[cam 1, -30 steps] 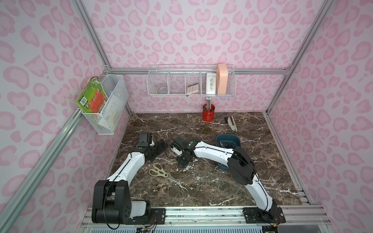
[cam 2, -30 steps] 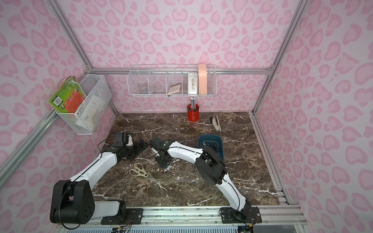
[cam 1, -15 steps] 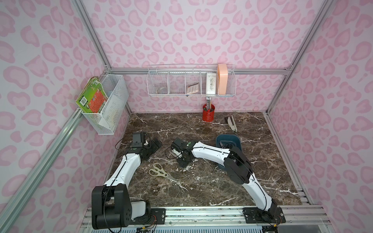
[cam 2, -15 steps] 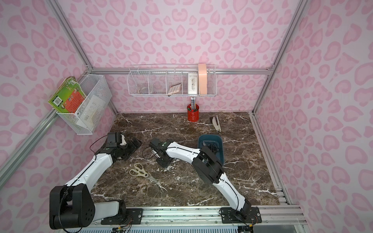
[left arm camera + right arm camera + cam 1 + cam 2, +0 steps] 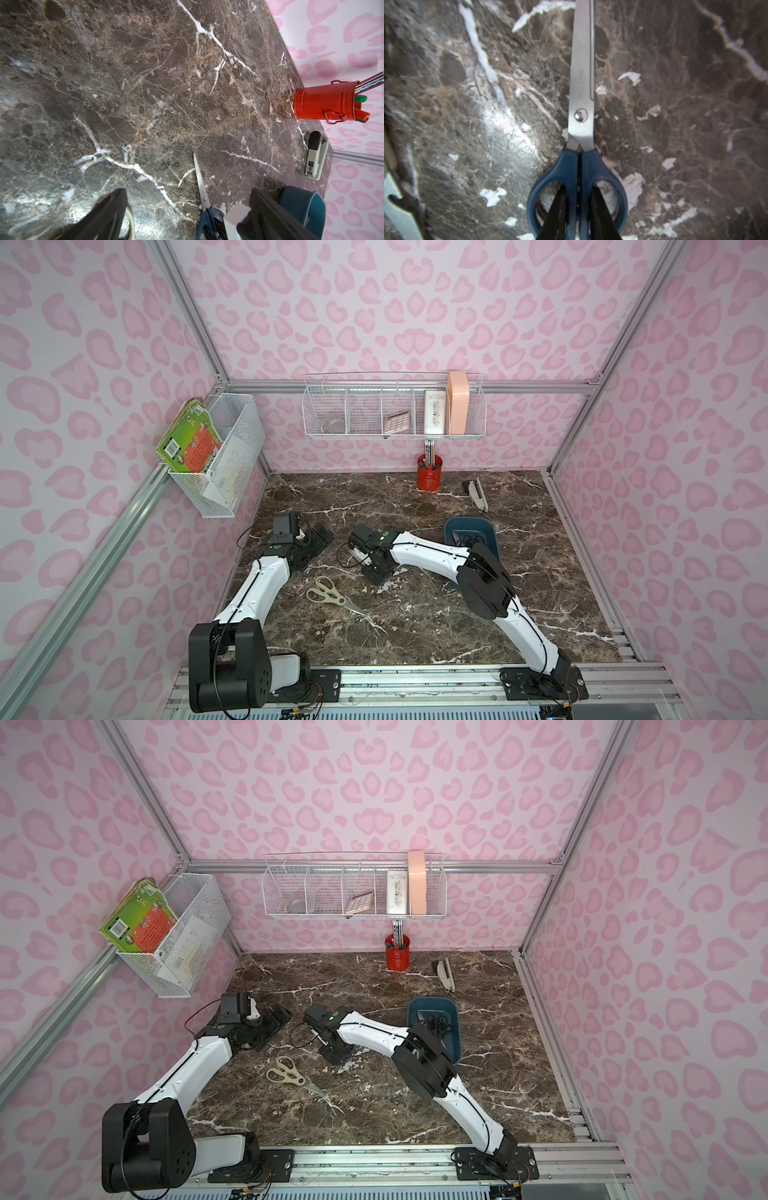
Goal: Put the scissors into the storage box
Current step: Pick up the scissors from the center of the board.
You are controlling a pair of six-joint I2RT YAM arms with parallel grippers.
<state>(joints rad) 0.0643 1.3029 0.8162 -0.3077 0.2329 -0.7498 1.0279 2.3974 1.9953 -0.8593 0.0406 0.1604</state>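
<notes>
Left claw [image 5: 187, 191] spread wide, right claw [image 5: 578, 187] low, apparently pinched nearly closed

A pair of navy-handled scissors [image 5: 581, 124] lies flat on the brown, white-veined marble table [image 5: 695, 104], its steel blades closed together and running straight away from the handles, past the round pivot screw and out of the picture. The right claw [image 5: 578, 191] reaches down into the handles with one black finger in each loop (both fingers [image 5: 602, 218] are blurred, being so near the lens). They sit tight against the two inner bars of the handles, which are pinched between them.
</notes>
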